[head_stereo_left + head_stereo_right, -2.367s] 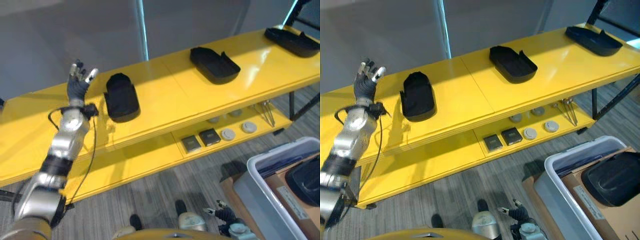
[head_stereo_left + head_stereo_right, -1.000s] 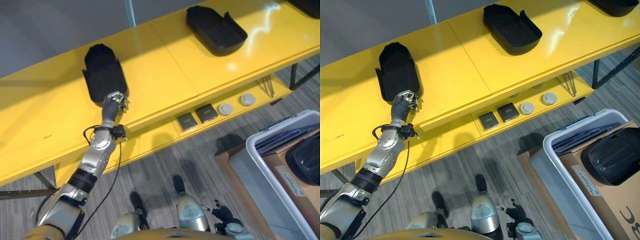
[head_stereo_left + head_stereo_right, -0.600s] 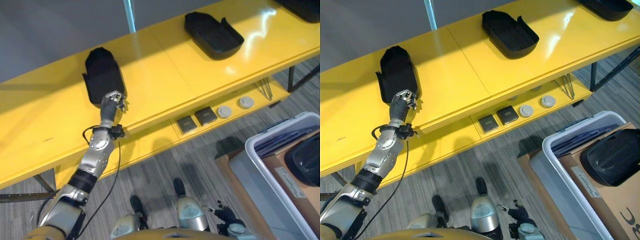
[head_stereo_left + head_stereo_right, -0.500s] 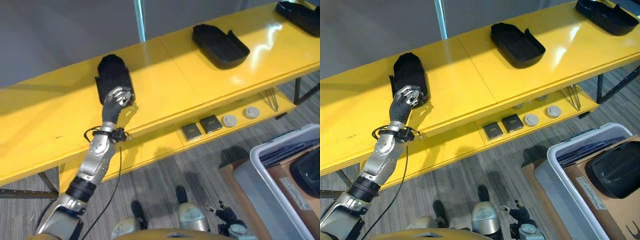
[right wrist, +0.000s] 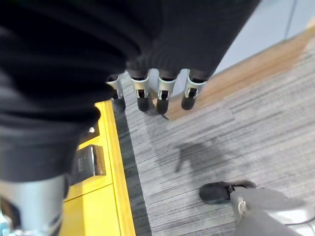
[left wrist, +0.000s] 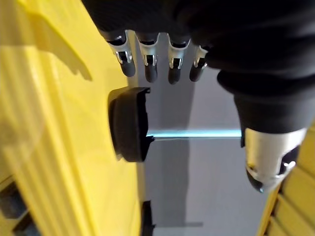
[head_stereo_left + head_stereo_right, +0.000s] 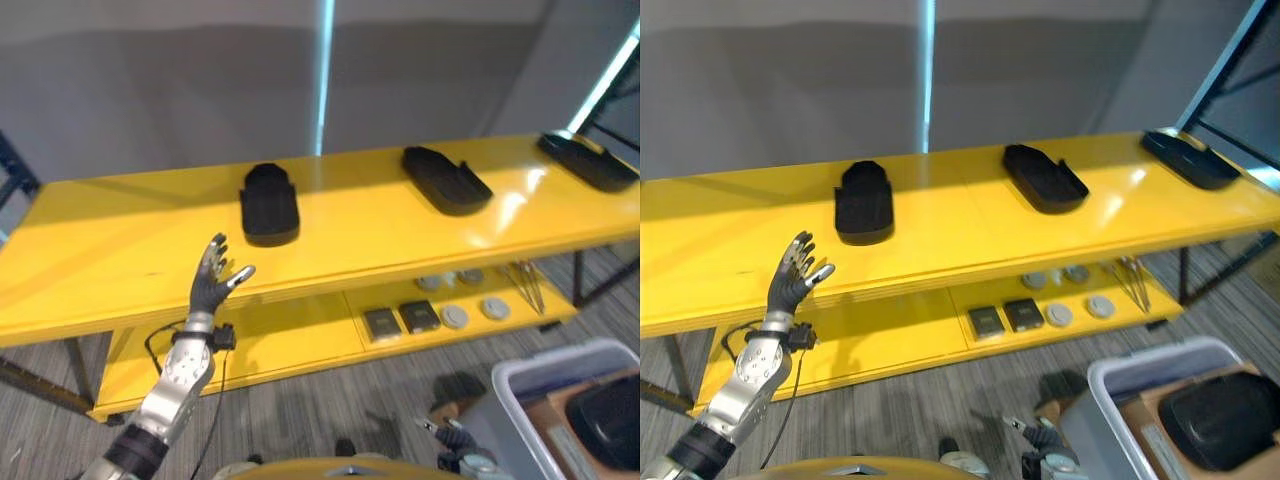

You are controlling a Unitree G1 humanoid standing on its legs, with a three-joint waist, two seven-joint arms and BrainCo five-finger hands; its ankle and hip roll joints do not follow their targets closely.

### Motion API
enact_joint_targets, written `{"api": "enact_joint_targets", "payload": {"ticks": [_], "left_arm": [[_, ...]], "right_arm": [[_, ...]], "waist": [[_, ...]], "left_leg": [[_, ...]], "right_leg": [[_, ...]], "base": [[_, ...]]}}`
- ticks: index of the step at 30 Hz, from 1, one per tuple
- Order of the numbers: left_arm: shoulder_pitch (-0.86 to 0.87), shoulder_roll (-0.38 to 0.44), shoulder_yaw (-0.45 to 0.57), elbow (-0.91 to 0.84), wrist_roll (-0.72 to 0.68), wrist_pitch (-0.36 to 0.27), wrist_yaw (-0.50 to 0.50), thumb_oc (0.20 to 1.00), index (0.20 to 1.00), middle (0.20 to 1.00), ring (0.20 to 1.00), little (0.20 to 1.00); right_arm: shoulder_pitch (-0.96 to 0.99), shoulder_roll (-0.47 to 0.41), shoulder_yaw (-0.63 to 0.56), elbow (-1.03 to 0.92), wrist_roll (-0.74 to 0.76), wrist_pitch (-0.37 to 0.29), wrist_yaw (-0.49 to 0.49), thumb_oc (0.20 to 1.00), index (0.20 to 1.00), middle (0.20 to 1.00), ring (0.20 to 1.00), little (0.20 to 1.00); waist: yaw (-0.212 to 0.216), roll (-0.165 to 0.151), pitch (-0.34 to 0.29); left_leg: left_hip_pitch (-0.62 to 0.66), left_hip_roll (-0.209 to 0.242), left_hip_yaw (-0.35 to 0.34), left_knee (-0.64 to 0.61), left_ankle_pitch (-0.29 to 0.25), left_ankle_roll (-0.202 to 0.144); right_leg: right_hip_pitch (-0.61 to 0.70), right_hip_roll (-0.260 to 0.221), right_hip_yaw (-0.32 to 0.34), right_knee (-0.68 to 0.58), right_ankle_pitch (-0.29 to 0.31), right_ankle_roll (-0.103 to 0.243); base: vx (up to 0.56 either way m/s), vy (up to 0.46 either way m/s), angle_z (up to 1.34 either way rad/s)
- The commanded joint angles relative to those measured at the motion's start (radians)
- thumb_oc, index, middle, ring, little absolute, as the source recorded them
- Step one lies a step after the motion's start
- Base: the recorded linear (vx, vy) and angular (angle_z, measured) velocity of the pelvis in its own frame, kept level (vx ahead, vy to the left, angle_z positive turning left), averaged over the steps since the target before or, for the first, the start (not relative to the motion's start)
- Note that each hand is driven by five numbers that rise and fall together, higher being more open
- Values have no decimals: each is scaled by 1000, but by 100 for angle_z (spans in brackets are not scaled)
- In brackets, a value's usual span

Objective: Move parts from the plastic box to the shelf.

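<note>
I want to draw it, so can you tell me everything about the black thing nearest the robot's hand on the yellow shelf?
The black moulded plastic part is a matte, shoe-shaped shell, rounded at its far end and squarer at its near end, with low raised walls. It lies flat on the top board of the yellow shelf, left of two similar black parts. Only the shelf touches it. The robot's left hand hovers open in front of it, apart from it.
</note>
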Motion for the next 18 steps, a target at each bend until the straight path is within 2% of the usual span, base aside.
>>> {"api": "enact_joint_targets", "payload": {"ticks": [1,4,8,10,11,14,15,16,18], "left_arm": [[-130,4,19,-36,121,-108,12,1000,1000,1000,1000,1000],[-163,12,-18,-7,121,-120,-39,1000,1000,1000,1000,1000],[-192,26,-54,29,163,-141,-37,1000,1000,1000,1000,1000],[-199,36,-59,31,160,-120,-15,1000,1000,1000,1000,1000],[-202,41,-55,39,136,-96,14,1000,1000,1000,1000,1000],[-203,45,-51,57,109,-48,2,1000,1000,1000,1000,1000],[-205,37,-42,90,97,-22,19,1000,1000,1000,1000,1000],[-196,15,-34,147,11,9,20,1000,1000,1000,1000,1000],[-193,-7,-28,190,18,31,70,1000,1000,1000,1000,1000]], "right_arm": [[18,-5,1,25,3,13,22,1000,1000,1000,1000,1000],[44,12,-17,34,86,23,15,1000,1000,1000,1000,1000],[86,26,-42,35,57,64,18,1000,1000,1000,1000,1000],[103,34,-60,54,49,72,20,1000,1000,1000,1000,1000],[107,36,-70,66,16,71,35,1000,1000,1000,1000,1000],[111,38,-79,75,-13,74,54,1000,1000,1000,1000,1000],[115,42,-78,73,-38,75,67,1000,1000,1000,1000,1000],[122,49,-74,69,-59,77,75,1000,1000,1000,1000,1000],[125,53,-72,64,-67,83,80,1000,1000,1000,1000,1000]], "waist": [[-45,7,61],[-72,9,66],[-105,13,86],[-110,19,99],[-109,20,106],[-99,22,111],[-92,25,113],[-87,31,110],[-88,33,107]], "left_leg": [[-53,56,120,114,-96,17],[-47,49,157,105,-103,32],[-40,43,211,98,-115,43],[-30,49,258,98,-129,45],[-30,61,311,97,-129,40],[-27,77,382,92,-130,33],[-22,95,447,81,-124,26],[-12,116,511,69,-120,21],[-8,126,542,65,-119,19]], "right_leg": [[138,42,-131,20,-112,-12],[112,37,-123,36,-100,0],[59,22,-127,59,-72,24],[38,1,-182,70,-67,39],[17,-23,-246,76,-58,52],[1,-49,-326,79,-49,69],[-6,-68,-396,80,-46,79],[-5,-83,-466,79,-50,83],[-2,-86,-493,75,-57,80]], "base": [[-60,96,-201],[-63,90,-55],[-62,66,-38],[-71,10,-55],[-107,-32,-111],[-87,-68,-140],[-94,-143,-150],[-67,-169,-151],[29,-134,-147]]}}
